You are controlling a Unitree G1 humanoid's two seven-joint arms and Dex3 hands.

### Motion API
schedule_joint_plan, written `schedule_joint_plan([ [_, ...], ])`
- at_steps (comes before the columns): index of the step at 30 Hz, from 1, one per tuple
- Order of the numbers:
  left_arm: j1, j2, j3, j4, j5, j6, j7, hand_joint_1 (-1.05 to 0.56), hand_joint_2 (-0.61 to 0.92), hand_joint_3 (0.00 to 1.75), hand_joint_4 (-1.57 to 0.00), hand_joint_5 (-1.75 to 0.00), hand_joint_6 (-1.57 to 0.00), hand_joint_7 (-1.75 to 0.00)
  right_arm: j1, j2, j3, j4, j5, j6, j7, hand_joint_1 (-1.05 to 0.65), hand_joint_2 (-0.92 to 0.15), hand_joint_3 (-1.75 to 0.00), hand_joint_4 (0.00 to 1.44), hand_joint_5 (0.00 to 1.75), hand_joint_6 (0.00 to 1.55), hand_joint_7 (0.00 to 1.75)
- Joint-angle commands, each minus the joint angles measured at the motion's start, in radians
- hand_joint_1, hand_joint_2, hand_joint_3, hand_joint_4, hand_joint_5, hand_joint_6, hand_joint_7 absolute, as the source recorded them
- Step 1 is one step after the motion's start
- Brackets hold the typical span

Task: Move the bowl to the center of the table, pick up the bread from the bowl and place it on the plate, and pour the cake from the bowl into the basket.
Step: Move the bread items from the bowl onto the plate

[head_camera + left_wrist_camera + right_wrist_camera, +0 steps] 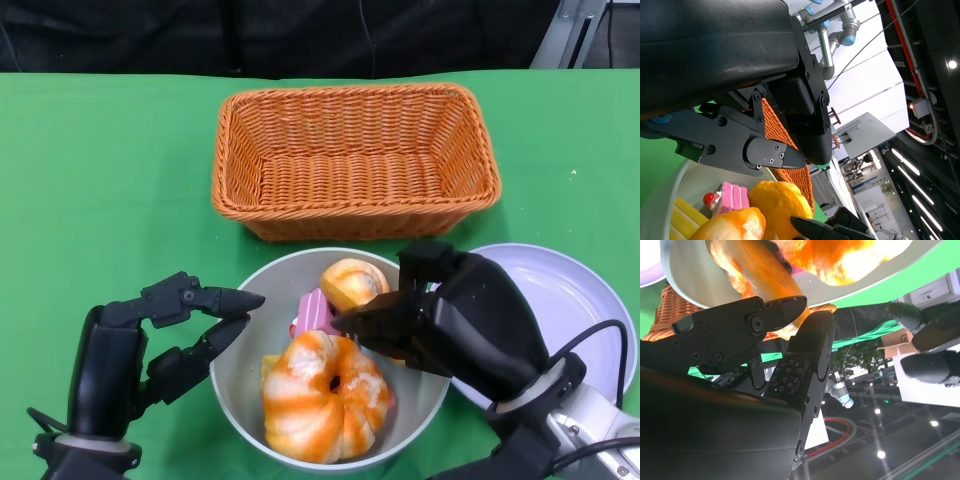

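Reaching in over the right rim of the grey bowl [236, 392]: the right robot hand [440, 320], fingertips stretched left across the food, ending just beside the small round bread [352, 282] at the far side and just above the big orange-and-white twisted bread [325, 398]. Fingers extended and parted in the right wrist view, nothing seen gripped between them; contact with either bread too close to call.

Over on the left, hovering just outside the bowl's left wall: the left robot hand [165, 335], fingers spread in an open pincer, upper fingertip poking over the rim, lower fingers beside the outer wall. Nothing held; touch on the wall not clear.

Inside the bowl: twisted bread filling the near half, round bread at the far edge, pink slice of cake [315, 312] wedged between them, a sliver of yellow at the left of the big bread. Same pink cake [734, 195] with a red topping showing in the left wrist view, next to the breads.

Sitting near the worktop's [100, 180] near edge, roughly central: the bowl. Just beyond it, farther back: the wicker basket [355, 160]. Right of the bowl, partly hidden under the right forearm: the pale plate [565, 295].
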Motion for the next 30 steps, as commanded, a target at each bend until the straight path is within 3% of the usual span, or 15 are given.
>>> schedule_joint_plan([
  [1,-0.003,0.011,0.007,0.012,-0.014,-0.013,0.005,-0.23,0.92,0.2,-0.78,-1.04,-1.03,-0.46,-0.003,-0.002,-0.018,-0.019,0.022,-0.011,-0.008,-0.18,-0.88,0.0,0.8,1.34,1.23,0.09],
  [6,-0.004,0.012,0.007,0.015,-0.02,-0.013,0.001,-0.23,0.92,0.2,-0.78,-1.04,-1.03,-0.46,0.003,-0.001,-0.023,-0.028,0.021,-0.011,-0.006,-0.19,-0.87,0.0,0.9,1.15,1.22,0.09],
  [13,-0.003,0.012,0.006,0.012,-0.018,-0.011,0.002,-0.24,0.92,0.19,-0.79,-1.04,-1.03,-0.46,0.012,0.003,-0.023,-0.031,0.019,-0.011,-0.021,-0.18,-0.86,0.0,0.91,1.18,1.24,0.09],
  [18,-0.005,0.013,0.008,0.016,-0.011,-0.014,0.006,-0.22,0.92,0.2,-0.79,-1.04,-1.03,-0.46,0.032,0.011,-0.026,-0.063,0.016,0.044,0.025,-0.2,-0.86,0.0,0.87,1.17,1.21,0.08],
  [25,-0.005,0.015,0.011,0.018,-0.001,-0.022,0.012,-0.22,0.92,0.2,-0.79,-1.05,-1.03,-0.46,0.115,0.053,-0.021,-0.208,-0.006,0.234,0.204,-0.35,-0.84,0.0,0.67,1.06,0.91,0.0],
  [30,-0.005,0.016,0.01,0.018,-0.009,-0.014,0.006,-0.22,0.92,0.2,-0.78,-1.05,-1.03,-0.46,0.169,0.085,0.01,-0.32,-0.102,0.396,0.321,-0.5,-0.87,0.0,0.69,0.49,0.69,0.0],
])
